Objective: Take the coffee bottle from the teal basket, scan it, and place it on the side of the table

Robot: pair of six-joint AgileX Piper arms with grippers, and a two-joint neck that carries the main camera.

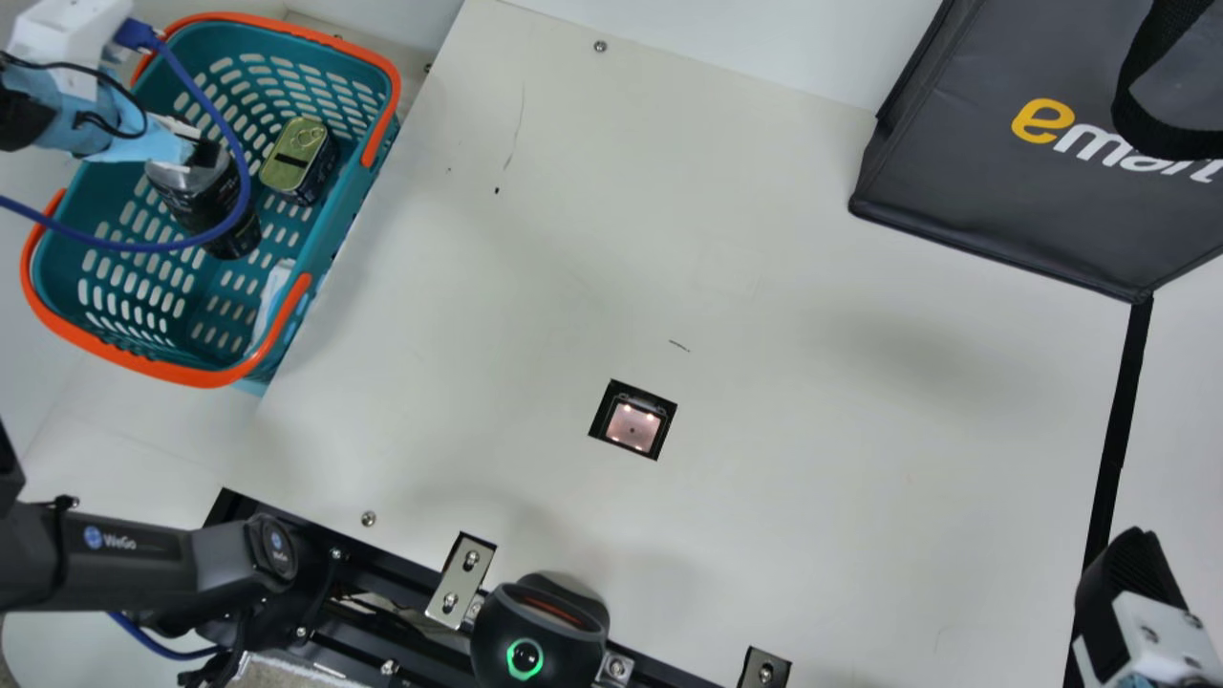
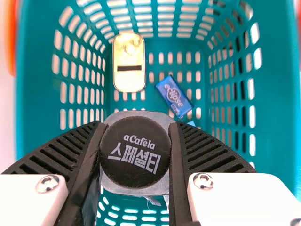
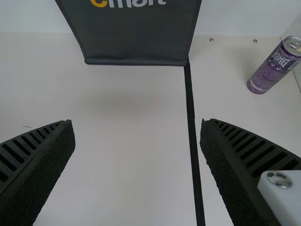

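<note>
Black coffee bottle (image 1: 191, 199) is inside the teal basket (image 1: 346, 212), its cap end clamped in my left end effector (image 2: 136, 127), long axis running down away from it; my right end effector (image 3: 138, 125), wide apart, is farther, so the left should lift.

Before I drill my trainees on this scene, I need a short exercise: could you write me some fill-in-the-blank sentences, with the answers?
The jaws of the left gripper hold the coffee bottle ____ the teal basket, not outside it. The jaws of the right gripper are not shut but ____. The main colour of the tall can is ____.
Missing words: inside; open; purple.
</note>
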